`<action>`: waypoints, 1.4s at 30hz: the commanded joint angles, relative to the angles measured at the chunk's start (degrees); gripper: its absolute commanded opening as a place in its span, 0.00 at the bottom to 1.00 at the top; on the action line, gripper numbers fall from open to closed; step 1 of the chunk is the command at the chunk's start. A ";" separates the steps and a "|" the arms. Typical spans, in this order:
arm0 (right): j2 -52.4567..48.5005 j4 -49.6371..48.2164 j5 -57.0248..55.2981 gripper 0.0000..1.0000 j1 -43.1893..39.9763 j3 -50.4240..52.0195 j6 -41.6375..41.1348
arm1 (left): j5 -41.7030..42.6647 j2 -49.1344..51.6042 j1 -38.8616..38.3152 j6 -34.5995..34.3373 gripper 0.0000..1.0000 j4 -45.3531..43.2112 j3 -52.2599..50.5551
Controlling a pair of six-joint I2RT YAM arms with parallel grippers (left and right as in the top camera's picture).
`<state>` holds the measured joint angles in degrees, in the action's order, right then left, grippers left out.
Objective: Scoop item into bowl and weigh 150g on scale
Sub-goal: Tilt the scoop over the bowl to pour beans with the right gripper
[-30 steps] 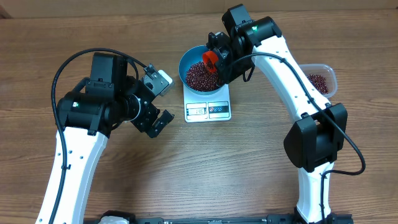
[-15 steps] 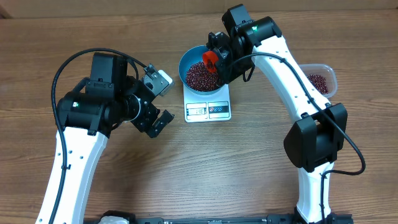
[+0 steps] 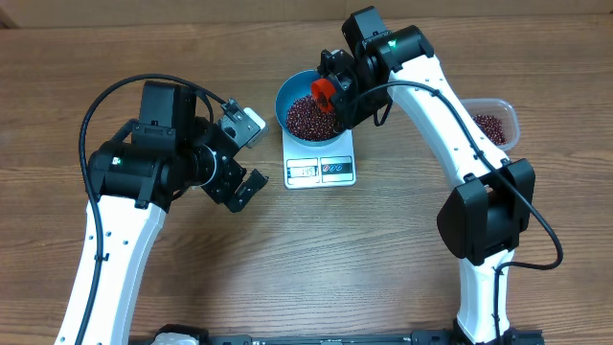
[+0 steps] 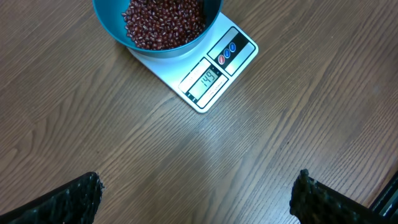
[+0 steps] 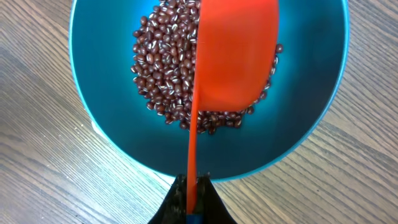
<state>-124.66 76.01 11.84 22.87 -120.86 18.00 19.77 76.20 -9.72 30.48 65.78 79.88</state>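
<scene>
**Display on the scale reads 149**

The wood table lies open before the scale. The left gripper hangs over it, jaws wide. The right gripper pinches the orange scoop, tipped over the blue bowl on the scale, beans heaped inside. A clear tub sits at the right edge.

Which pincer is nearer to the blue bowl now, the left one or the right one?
Right. The right pincer holds an orange scoop directly over the bowl on the scale; the left pincer hangs open over the table, off to the bowl's side, apart from it.
</scene>
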 commanded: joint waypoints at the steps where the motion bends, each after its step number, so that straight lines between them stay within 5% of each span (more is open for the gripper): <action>1: 2.62 -0.33 1.29 0.04 -0.11 -1.90 0.09 | 0.79 0.42 -0.07 1.29 1.00 0.00 0.92; 26: 2.62 -0.09 6.71 0.04 -1.16 -1.90 -0.52 | 0.79 0.42 -0.04 1.29 1.00 0.00 0.92; 42: 2.62 -1.18 -2.19 0.04 -1.29 -1.88 -3.04 | 0.79 0.42 -0.04 1.27 1.00 0.00 0.92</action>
<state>-124.66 75.66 12.34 21.74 -120.86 16.19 19.77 76.20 -9.72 30.48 65.78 79.88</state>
